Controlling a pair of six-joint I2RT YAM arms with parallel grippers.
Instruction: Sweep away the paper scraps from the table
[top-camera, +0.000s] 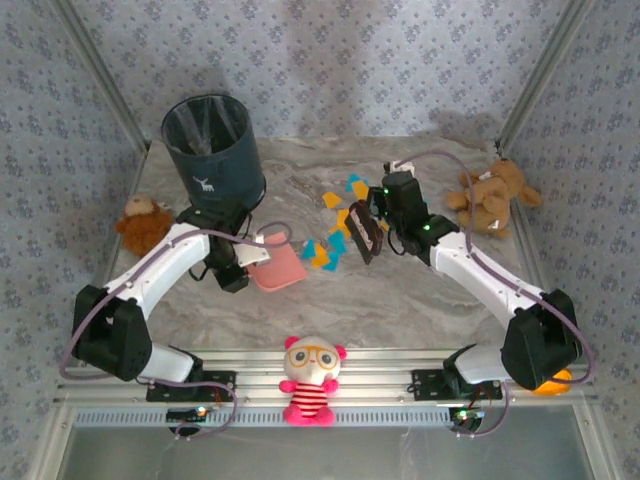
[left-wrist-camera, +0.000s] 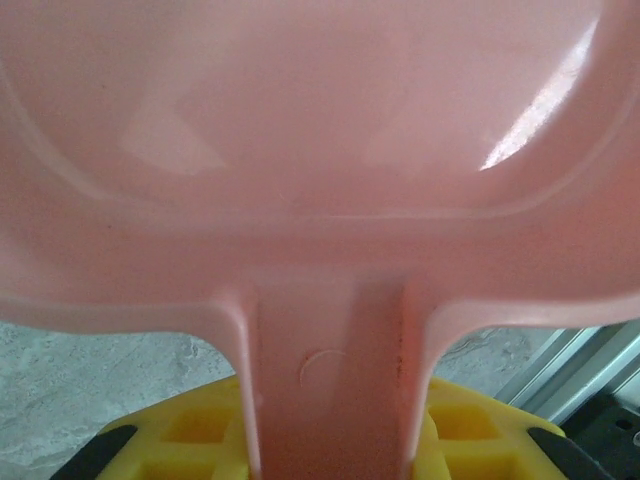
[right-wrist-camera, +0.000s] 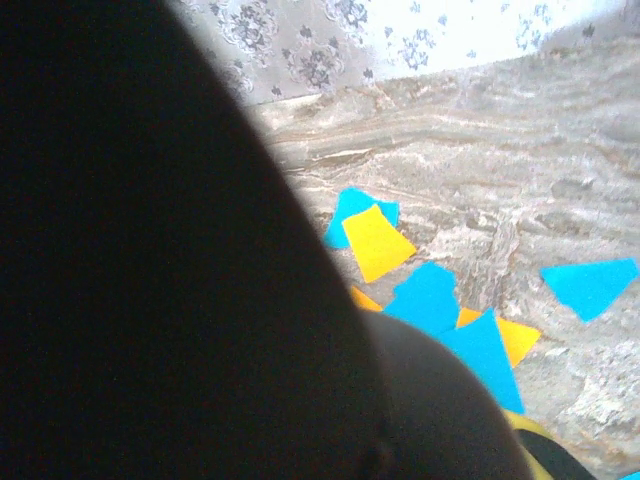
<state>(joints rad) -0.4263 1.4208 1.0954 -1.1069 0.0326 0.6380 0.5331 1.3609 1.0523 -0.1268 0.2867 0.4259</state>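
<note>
Orange-yellow and teal-blue paper scraps (top-camera: 335, 235) lie scattered on the marbled table (top-camera: 420, 300), mid-table. My left gripper (top-camera: 248, 262) is shut on the handle of the pink dustpan (top-camera: 278, 268), whose lip rests just left of the scraps. In the left wrist view the dustpan (left-wrist-camera: 320, 130) is seen from behind, its handle between my yellow fingers (left-wrist-camera: 180, 435). My right gripper (top-camera: 382, 220) is shut on a dark brush (top-camera: 362, 232) standing at the right edge of the scraps. In the right wrist view the brush (right-wrist-camera: 150, 250) hides most of the fingers, and scraps (right-wrist-camera: 378, 240) lie beyond it.
A dark blue bin (top-camera: 208, 150) stands at the back left. A brown teddy (top-camera: 143, 222) sits at the left edge and another (top-camera: 493, 195) at the back right. A striped doll (top-camera: 311, 380) sits on the aluminium rail (top-camera: 400, 362) in front.
</note>
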